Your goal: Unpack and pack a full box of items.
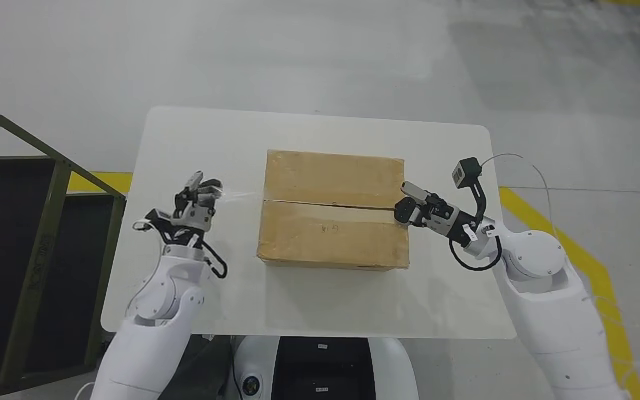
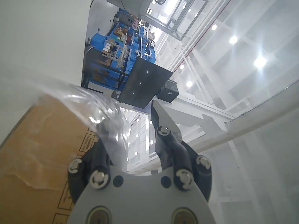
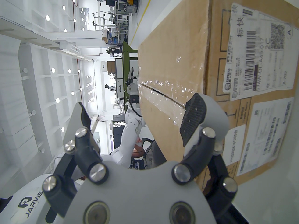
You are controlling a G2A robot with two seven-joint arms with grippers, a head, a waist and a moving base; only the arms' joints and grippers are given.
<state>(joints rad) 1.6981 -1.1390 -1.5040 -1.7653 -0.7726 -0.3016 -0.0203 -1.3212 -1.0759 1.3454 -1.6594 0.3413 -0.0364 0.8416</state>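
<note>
top view first: we see the cardboard box (image 1: 333, 208) sitting shut in the middle of the counter (image 1: 300, 135), its flaps meeting at a seam across the top. the left claw (image 1: 200, 190) is over the counter towards its left edge, just beside the box, and a strip of clear tape (image 1: 235, 197) runs from it to the box. going by the left wrist view, we'd say its fingers are spread apart, with the tape draped over one finger (image 2: 102, 129). the right claw (image 1: 410, 203) is at the box's right end by the seam, jaws wide open. one ribbed pad (image 3: 193, 115) is right by the box's top edge, but we can't tell if it's touching.
</note>
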